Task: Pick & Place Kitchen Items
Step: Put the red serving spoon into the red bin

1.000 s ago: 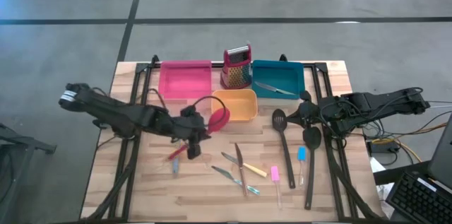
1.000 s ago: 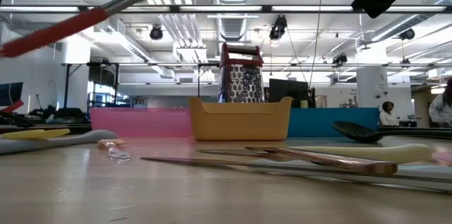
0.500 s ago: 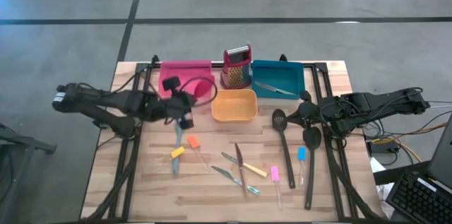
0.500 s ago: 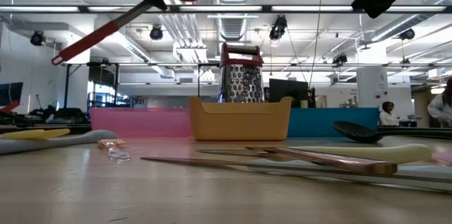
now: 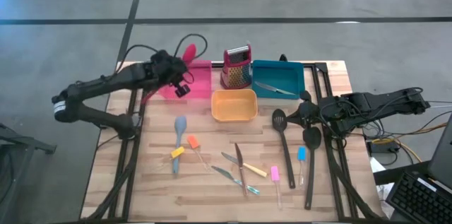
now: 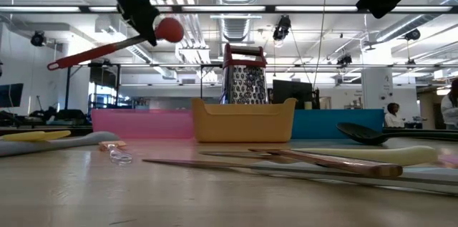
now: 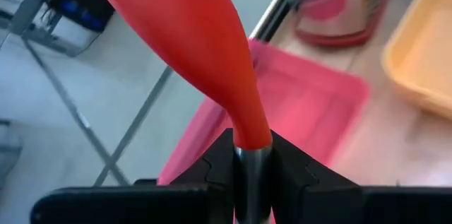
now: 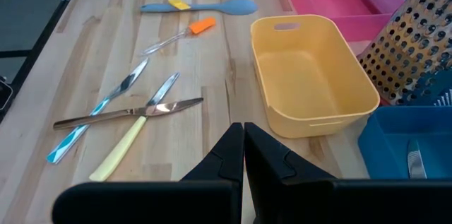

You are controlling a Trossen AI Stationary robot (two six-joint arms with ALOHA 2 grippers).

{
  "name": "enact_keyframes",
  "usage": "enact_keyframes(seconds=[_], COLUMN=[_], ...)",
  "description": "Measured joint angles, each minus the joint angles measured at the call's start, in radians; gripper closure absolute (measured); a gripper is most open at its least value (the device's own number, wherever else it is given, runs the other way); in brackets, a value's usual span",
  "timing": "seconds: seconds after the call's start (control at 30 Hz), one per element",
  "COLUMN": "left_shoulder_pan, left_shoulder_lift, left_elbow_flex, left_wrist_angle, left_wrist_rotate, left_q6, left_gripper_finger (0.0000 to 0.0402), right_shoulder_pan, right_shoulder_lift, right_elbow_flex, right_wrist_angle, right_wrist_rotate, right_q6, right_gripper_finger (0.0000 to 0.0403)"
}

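My left gripper (image 5: 176,79) hangs above the pink tray (image 5: 198,86) at the table's far left, shut on a long red spoon (image 6: 93,53). The spoon's round head (image 5: 189,53) reaches past the tray's far rim. Other utensils lie flat on the wood: a grey-blue spatula (image 5: 179,131), orange (image 5: 191,141) and yellow (image 5: 176,152) pieces, metal knives (image 5: 236,164), a pink piece (image 5: 275,174), a blue piece (image 5: 301,155) and two black spoons (image 5: 281,128). My right gripper (image 5: 300,113) is shut and empty above the table's right side. My left gripper pinches the red spoon at its neck (image 7: 251,155), where the red head meets the metal shaft, between its two fingers. The fingers come from above and lie across the spoon. The spoon is lifted clear, and its handle (image 6: 71,59) slants down away from the head.
An upright red box grater (image 5: 237,67) stands at the far middle, between the pink tray and a teal tray (image 5: 279,75) that holds a knife. An orange tray (image 5: 234,105) sits in front of the grater. The near left of the table is bare wood (image 5: 141,189).
My left gripper has carried the red spoon from above the table's middle toward the far edge and a little left, until it is over the pink tray. The spoon's head still points to the far edge. It stays clear of the table.
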Motion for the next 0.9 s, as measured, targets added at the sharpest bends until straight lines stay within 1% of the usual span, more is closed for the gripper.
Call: enact_keyframes(seconds=[0.1, 0.2, 0.37, 0.47, 0.53, 0.6, 0.77, 0.9], left_shoulder_pan=[0.057, 0.090, 0.110, 0.112, 0.112, 0.116, 0.150, 0.179], left_shoulder_lift=[0.047, 0.117, 0.269, 0.359, 0.414, 0.459, 0.527, 0.553], left_elbow_flex=[0.006, 0.025, 0.077, 0.115, 0.138, 0.157, 0.189, 0.198], left_wrist_angle=[0.000, 0.000, 0.000, 0.000, -0.004, -0.014, -0.044, -0.054], left_wrist_rotate=[0.005, 0.005, 0.006, 0.003, -0.017, -0.060, -0.069, -0.022], left_q6=[0.051, 0.081, 0.114, 0.161, 0.187, 0.192, 0.166, 0.135], left_gripper_finger=[0.0348, 0.0348, 0.0348, 0.0348, 0.0348, 0.0348, 0.0348, 0.0348], right_shoulder_pan=[0.000, 0.000, 0.000, 0.000, 0.000, 0.000, 0.000, 0.000], right_shoulder_lift=[0.000, 0.000, 0.000, 0.000, 0.000, 0.000, 0.000, 0.000], right_elbow_flex=[0.000, 0.000, 0.000, 0.000, 0.000, 0.000, 0.000, 0.000], right_wrist_angle=[0.000, 0.000, 0.000, 0.000, 0.000, 0.000, 0.000, 0.000], right_wrist_rotate=[0.000, 0.000, 0.000, 0.000, 0.000, 0.000, 0.000, 0.000], right_q6=[0.000, -0.001, -0.001, 0.001, -0.001, -0.001, -0.001, -0.001], right_gripper_finger=[0.0394, 0.0394, 0.0394, 0.0394, 0.0394, 0.0394, 0.0394, 0.0394])
